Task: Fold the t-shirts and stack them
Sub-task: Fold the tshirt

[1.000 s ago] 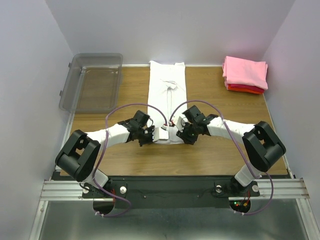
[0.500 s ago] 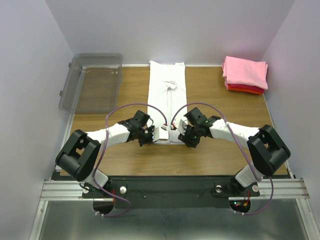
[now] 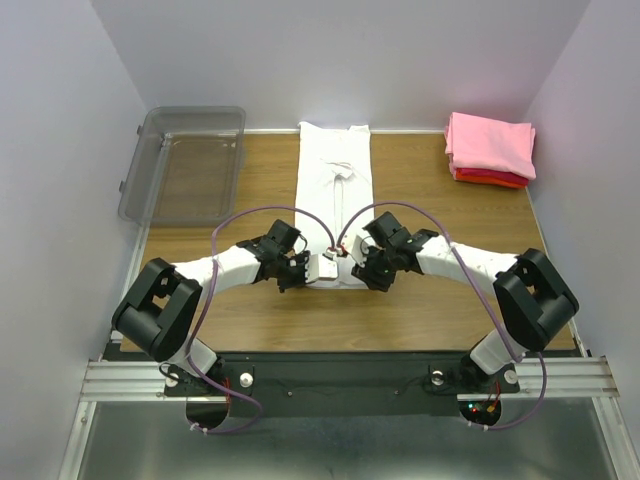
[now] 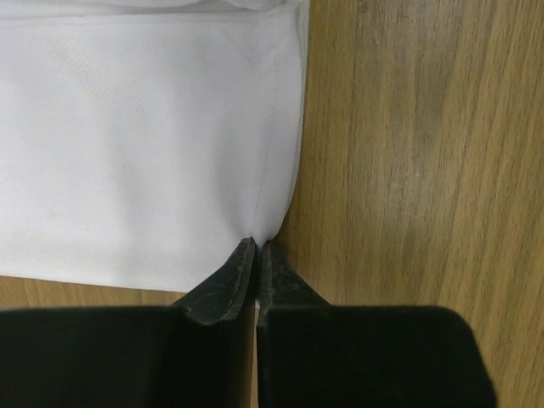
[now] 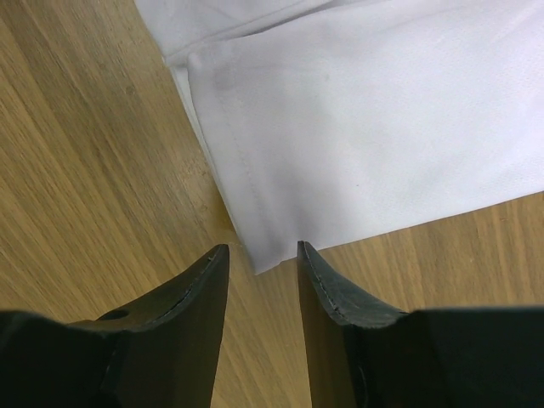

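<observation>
Currently left gripper (image 4: 257,245) pinches the near left hem corner of the white shirt (image 3: 335,185) mid-table (image 3: 200,290), right gripper (image 5: 262,246) jaws apart astride its near right corner, pink shirt (image 3: 490,142) on red shirt (image 3: 487,178) at far right corner.

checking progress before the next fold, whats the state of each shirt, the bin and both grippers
white t-shirt: folded into a long strip, lying flat
pink t-shirt: folded, top of the stack
red t-shirt: folded, under the pink one
bin: open-topped, no shirt inside
left gripper: jaws shut on the white t-shirt's near corner
right gripper: jaws open around its other near corner
</observation>
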You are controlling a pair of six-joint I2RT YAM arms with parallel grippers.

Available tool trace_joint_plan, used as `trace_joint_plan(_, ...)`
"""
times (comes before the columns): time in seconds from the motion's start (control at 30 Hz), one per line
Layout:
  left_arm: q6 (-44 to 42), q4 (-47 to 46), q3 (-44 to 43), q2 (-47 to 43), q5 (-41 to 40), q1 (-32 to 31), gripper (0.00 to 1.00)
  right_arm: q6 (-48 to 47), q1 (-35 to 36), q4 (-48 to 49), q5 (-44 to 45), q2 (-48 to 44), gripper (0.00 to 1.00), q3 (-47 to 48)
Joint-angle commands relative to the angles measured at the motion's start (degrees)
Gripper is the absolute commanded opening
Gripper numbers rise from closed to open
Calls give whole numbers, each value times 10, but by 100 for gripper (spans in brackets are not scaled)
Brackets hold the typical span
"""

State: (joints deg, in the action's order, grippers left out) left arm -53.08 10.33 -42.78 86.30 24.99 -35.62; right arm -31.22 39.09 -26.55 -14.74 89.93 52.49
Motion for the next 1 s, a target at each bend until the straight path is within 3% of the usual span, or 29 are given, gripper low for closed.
trace_joint_plan(0.0,0,26,-13,8,3,-2,1,-8,5,15,0,-22,43,24)
trace_joint_plan(0.53,8,29,-10,8,3,-3,4,9,23,83,-20,52,40,-47)
trace_joint_plan(0.87,32,35,-11,-22,12,2,0,32,24,78,26,11,1,-65)
trace_joint_plan(0.97,38,43,-11,-58,21,4,0,41,23,39,17,-23,1,-51)
